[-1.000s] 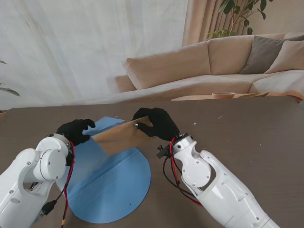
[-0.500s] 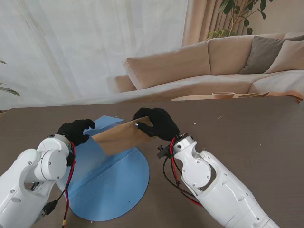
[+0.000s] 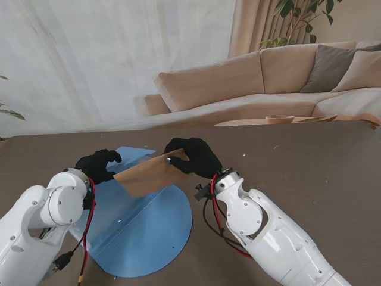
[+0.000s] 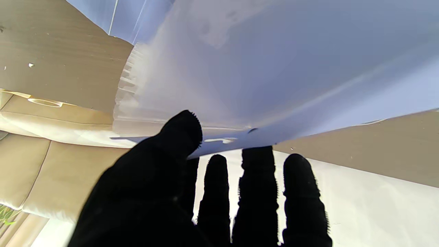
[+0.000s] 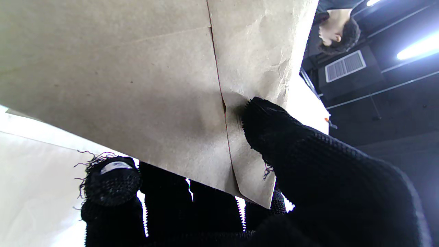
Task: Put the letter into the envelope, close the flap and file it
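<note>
Over brown table [image 3: 309, 161], right fingers [image 3: 178, 156] pinch envelope [image 3: 149, 174] lying left-right; left fingers [image 3: 102, 159] touch folder [image 3: 143, 226].

One brown paper envelope [image 3: 150, 174], one blue folder [image 3: 140, 229], two black-gloved robot hands, the left hand [image 3: 96, 165] and the right hand [image 3: 191, 156], one wooden table [image 3: 297, 173] and one beige sofa [image 3: 268, 80].
</note>
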Action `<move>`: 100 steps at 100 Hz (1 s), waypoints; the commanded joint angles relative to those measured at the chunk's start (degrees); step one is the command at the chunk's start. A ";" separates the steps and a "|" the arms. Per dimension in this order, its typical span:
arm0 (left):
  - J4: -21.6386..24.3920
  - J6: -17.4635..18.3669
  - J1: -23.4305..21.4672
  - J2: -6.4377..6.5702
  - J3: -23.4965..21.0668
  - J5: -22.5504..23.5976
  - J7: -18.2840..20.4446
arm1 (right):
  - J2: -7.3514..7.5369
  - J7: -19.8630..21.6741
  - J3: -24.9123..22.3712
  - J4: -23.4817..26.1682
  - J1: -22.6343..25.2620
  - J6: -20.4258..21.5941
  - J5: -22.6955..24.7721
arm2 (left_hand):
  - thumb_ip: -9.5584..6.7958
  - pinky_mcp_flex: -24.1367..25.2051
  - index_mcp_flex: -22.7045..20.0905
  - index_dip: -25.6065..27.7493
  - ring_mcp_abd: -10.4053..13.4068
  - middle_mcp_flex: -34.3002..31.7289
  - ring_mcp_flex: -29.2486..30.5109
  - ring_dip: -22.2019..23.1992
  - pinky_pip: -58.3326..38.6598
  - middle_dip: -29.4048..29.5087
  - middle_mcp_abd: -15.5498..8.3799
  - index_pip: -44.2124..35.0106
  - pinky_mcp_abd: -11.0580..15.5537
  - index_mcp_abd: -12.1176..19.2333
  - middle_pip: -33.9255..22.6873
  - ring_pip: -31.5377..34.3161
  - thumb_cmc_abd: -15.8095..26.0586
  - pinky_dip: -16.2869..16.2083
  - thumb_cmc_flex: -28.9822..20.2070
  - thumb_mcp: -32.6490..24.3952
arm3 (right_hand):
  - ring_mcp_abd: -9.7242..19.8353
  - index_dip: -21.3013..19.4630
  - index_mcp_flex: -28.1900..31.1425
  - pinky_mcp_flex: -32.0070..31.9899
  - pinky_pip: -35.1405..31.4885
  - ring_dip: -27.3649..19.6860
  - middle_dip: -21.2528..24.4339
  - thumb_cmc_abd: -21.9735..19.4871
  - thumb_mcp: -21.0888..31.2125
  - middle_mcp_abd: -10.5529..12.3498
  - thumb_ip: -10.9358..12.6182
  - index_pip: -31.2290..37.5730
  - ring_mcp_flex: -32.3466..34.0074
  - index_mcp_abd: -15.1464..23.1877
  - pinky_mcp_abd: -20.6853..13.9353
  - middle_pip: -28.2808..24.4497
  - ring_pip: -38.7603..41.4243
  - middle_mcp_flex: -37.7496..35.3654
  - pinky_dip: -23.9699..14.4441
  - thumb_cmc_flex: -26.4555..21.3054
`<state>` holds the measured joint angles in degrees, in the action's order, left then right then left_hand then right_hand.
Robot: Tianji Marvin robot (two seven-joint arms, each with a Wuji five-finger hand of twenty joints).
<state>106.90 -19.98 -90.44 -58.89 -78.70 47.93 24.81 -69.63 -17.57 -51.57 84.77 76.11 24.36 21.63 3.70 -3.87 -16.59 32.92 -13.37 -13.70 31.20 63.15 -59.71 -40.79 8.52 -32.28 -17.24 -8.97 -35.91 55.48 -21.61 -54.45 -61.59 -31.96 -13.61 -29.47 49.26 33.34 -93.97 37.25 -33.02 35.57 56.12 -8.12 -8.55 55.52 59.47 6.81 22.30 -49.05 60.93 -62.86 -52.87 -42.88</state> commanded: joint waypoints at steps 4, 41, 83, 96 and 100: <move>0.79 0.13 0.38 -0.36 0.04 -0.86 0.04 | -0.62 0.38 0.93 -1.10 -0.80 0.75 0.89 | 0.41 -0.50 1.36 0.36 7.78 1.91 3.18 3.96 -2.01 -1.17 0.66 -0.15 -1.11 -0.85 -1.51 10.65 -0.52 -1.76 -5.43 -3.31 | 1.90 -2.61 0.90 -0.28 -0.68 0.31 -0.54 -3.01 2.43 1.70 1.09 3.53 -1.16 5.64 -1.68 -1.39 1.12 0.99 -0.09 -1.68; 0.56 -0.92 1.27 -0.59 0.47 -4.53 -1.15 | -2.23 -5.57 2.35 -4.26 -3.10 4.02 3.73 | 0.55 -1.26 1.21 0.66 7.72 2.13 4.03 4.36 -3.42 -1.37 1.26 -1.08 -1.24 -1.60 -1.75 11.04 -0.27 -1.81 -6.19 -3.69 | 2.89 -1.38 1.92 -0.90 0.67 -2.00 2.38 -5.16 -0.92 4.61 -0.61 1.94 -2.27 9.77 -2.46 2.96 -4.25 0.50 0.41 -1.94; 0.62 -1.22 2.05 -0.50 0.10 -8.44 -0.40 | -3.59 -18.87 6.24 -12.96 -8.58 6.95 16.72 | 0.82 -1.20 1.48 0.76 7.96 2.62 3.84 4.57 -3.65 -0.73 1.30 -1.49 -1.16 -2.49 -0.83 10.64 1.63 -1.49 -5.91 -2.39 | 5.98 -0.77 2.75 -2.72 4.75 -4.89 4.91 -5.64 -1.72 8.92 -2.75 1.00 -4.13 15.24 -4.79 7.73 -11.77 -0.95 2.17 -0.39; 0.73 -1.46 2.13 -0.52 -0.02 -9.73 -0.38 | -3.17 -23.46 8.75 -15.60 -10.86 5.83 22.25 | 0.80 -1.43 1.69 0.92 7.76 2.73 4.27 4.28 -3.72 -0.41 1.49 -1.79 -1.15 -2.63 -0.54 10.35 2.65 -1.38 -6.19 -1.75 | 6.72 -0.47 2.57 -2.61 5.20 -5.14 5.08 -5.53 -1.37 9.79 -3.06 1.06 -3.87 16.24 -5.44 8.25 -12.41 -1.35 2.42 0.31; 0.85 -1.69 2.15 -0.54 -0.03 -10.43 -0.37 | -3.02 -24.36 9.46 -16.14 -11.48 5.29 23.44 | 0.78 -1.60 1.81 0.98 7.61 2.81 4.45 4.19 -3.75 -0.36 1.60 -1.88 -1.24 -2.84 -0.54 10.31 3.01 -1.33 -6.40 -1.59 | 6.89 -0.42 2.50 -2.56 5.26 -5.16 5.08 -5.59 -1.29 9.86 -3.07 1.04 -3.77 16.40 -5.56 8.27 -12.45 -1.44 2.46 0.42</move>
<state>106.73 -21.24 -88.39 -59.07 -78.64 38.11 23.48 -72.76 -43.06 -42.50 68.73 65.32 30.22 45.29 3.70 -5.38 -16.60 33.47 -9.72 -13.01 32.24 65.63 -61.73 -41.48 9.40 -33.03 -17.26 -11.04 -36.54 61.06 -21.36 -55.06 -63.14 -33.14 -9.23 -29.42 49.25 31.04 -89.61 32.76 -28.14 33.86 52.73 -0.55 -12.16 53.47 56.63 15.80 18.69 -41.07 49.27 -62.86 -51.26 -41.12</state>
